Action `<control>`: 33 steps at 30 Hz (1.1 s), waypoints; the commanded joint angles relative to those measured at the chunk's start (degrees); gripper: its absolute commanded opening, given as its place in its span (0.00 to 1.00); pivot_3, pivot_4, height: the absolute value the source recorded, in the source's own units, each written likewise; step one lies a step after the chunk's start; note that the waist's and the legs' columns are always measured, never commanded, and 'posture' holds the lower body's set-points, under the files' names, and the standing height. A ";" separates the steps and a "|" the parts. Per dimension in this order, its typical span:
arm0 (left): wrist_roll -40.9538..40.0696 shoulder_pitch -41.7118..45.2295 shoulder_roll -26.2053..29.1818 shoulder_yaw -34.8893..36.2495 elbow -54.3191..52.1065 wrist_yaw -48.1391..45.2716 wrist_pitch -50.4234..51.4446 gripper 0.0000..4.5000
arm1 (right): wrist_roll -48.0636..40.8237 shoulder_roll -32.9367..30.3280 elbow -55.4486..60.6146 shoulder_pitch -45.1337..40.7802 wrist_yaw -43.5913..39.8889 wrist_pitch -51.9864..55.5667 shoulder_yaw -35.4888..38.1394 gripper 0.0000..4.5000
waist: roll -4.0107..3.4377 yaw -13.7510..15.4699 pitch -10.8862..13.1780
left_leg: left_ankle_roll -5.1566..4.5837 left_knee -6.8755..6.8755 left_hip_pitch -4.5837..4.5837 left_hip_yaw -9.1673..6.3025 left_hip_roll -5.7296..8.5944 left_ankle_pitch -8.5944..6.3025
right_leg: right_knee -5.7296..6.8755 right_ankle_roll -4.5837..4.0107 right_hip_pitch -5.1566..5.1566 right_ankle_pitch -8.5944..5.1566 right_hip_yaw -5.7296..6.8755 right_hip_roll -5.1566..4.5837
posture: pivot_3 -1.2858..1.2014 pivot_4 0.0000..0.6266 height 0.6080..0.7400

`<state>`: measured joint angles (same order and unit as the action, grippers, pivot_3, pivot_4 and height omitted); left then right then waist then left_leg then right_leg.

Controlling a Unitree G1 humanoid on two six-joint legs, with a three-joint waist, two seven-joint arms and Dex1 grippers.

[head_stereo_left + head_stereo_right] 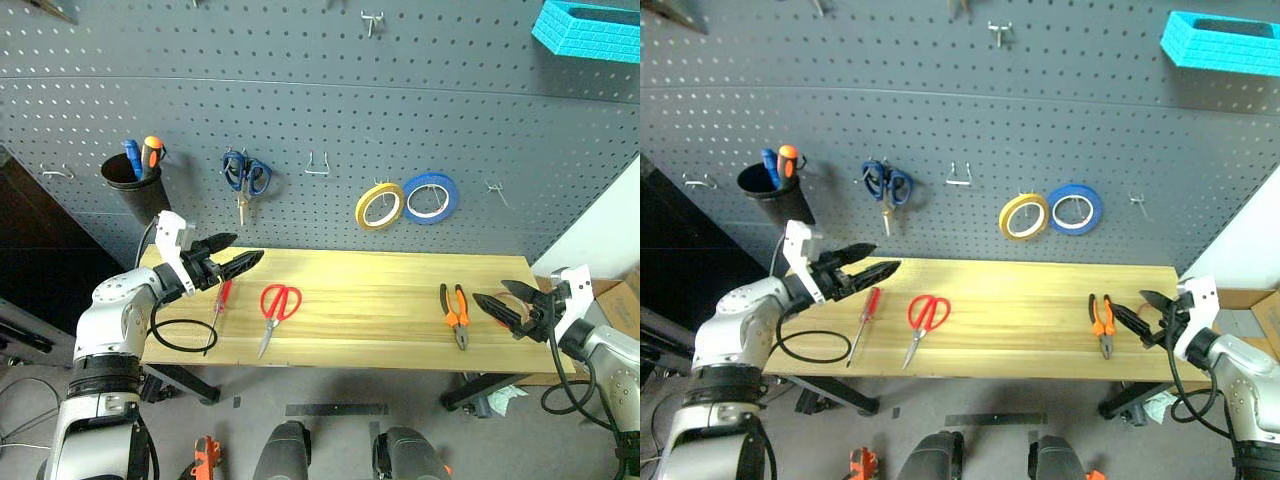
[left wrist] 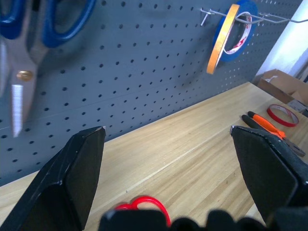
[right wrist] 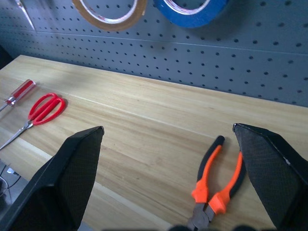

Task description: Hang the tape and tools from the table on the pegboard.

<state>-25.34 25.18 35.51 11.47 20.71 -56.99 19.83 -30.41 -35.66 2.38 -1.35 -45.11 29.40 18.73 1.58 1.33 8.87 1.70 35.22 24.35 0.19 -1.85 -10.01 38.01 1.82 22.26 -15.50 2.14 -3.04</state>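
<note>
Red-handled scissors (image 1: 273,308), screwdriver (image 1: 221,298) and pliers (image 1: 455,314) lie on your counter (image 1: 380,300), the red tape (image 2: 282,114) beside the pliers. Both your claws, left (image 1: 236,257) and right (image 1: 497,301), stand spread, empty. Beyond, the pegboard (image 1: 320,110).
</note>
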 commanded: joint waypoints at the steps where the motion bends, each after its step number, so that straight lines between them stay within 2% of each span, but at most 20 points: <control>1: 0.74 0.60 0.39 -0.53 -2.06 -0.12 -1.03 0.99 | -0.40 -0.89 0.27 -1.71 -0.48 -1.02 0.84 1.00 | 0.01 0.05 -0.02 | 0.00 0.00 0.00 0.00 0.00 0.00 | 0.00 0.00 0.00 0.00 0.00 0.00 | 0.54 0.12 1.00; 19: 0.52 -0.79 -0.28 -0.37 -2.91 -0.34 -1.03 0.99 | -0.20 -0.27 1.40 -0.31 0.21 -0.84 0.44 1.00 | 0.00 0.00 -0.23 | -0.05 0.09 -0.01 0.00 0.00 0.03 | 0.08 -0.04 -0.01 0.07 -0.03 0.00 | 0.53 0.14 1.00; 31: 1.93 0.74 -2.08 -1.79 -0.71 -0.17 -2.23 0.99 | -0.17 0.59 1.60 1.13 3.93 -1.70 2.62 1.00 | 0.01 0.06 -0.25 | -0.06 0.25 -0.01 0.01 -0.01 0.03 | 0.13 -0.02 -0.03 0.10 -0.06 0.01 | 0.52 0.15 1.00; 33: 1.96 1.16 -2.25 -2.19 -0.33 -0.35 -2.38 0.99 | -0.34 0.48 1.78 1.52 4.16 -1.72 2.90 1.00 | 0.00 0.21 -0.26 | -0.15 0.48 -0.01 0.59 -0.51 -0.09 | 0.11 -0.01 0.16 0.19 -0.55 0.36 | 0.52 0.15 1.00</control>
<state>-23.59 24.50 33.42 9.33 21.05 -56.93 18.50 -30.25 -34.87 2.08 -0.40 -41.09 29.01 19.16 1.58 1.53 8.61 1.56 35.84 24.34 1.15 -2.63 -10.22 38.10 1.85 22.58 -15.20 1.11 -2.32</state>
